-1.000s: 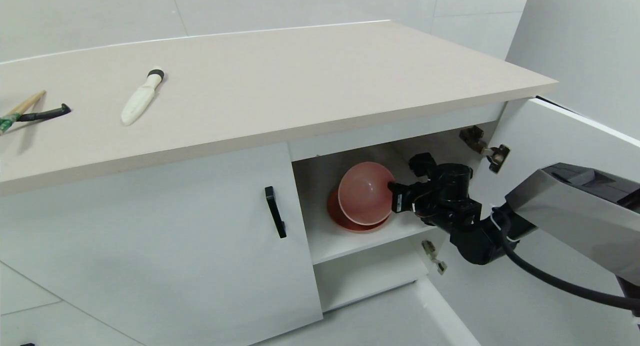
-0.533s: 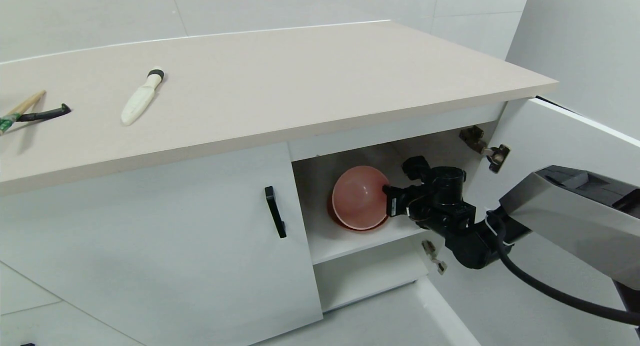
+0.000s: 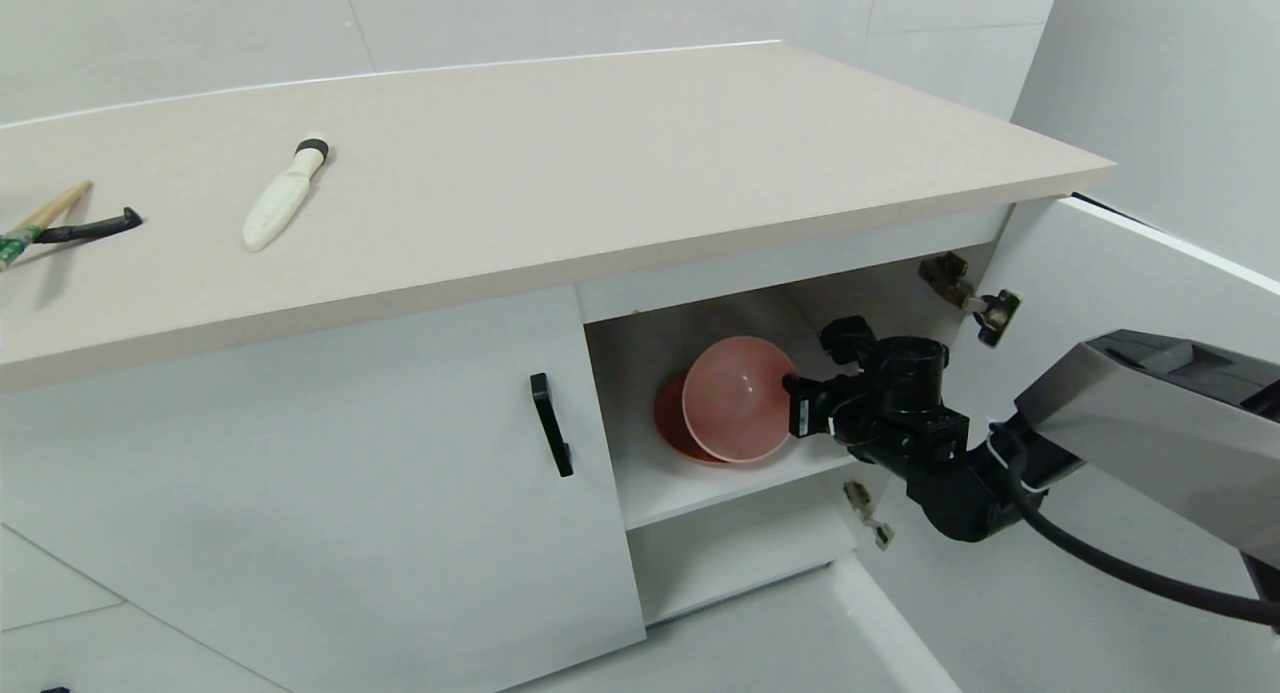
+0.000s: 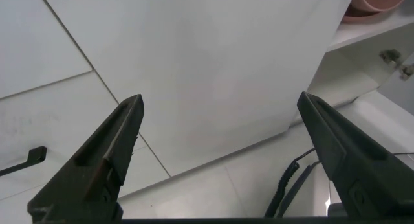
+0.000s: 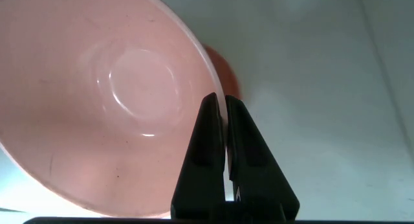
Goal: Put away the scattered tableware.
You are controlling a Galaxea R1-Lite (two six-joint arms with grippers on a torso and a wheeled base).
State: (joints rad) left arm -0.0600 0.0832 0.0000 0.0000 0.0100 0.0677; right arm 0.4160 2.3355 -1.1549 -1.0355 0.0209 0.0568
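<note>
A pink bowl (image 3: 738,398) is held on its side inside the open cabinet, over the upper shelf (image 3: 700,483). My right gripper (image 3: 797,413) is shut on its rim, and the wrist view has the fingers (image 5: 226,140) pinching the pink bowl (image 5: 97,107). Behind the bowl stands a darker red dish (image 3: 672,418), mostly hidden. A cream-handled knife (image 3: 282,195) and two utensils (image 3: 60,223) lie on the countertop at the left. My left gripper (image 4: 220,153) hangs open before the shut cabinet door (image 4: 194,68).
The right cabinet door (image 3: 1100,273) is swung open beside my right arm, its hinges (image 3: 965,293) bare. The left door with a black handle (image 3: 551,424) is shut. A lower shelf (image 3: 730,553) lies under the bowl's shelf. The countertop (image 3: 600,153) spreads wide to the right.
The right gripper has barely moved, keeping the bowl in about the same place; the red dish still shows behind it. The left arm has not moved.
</note>
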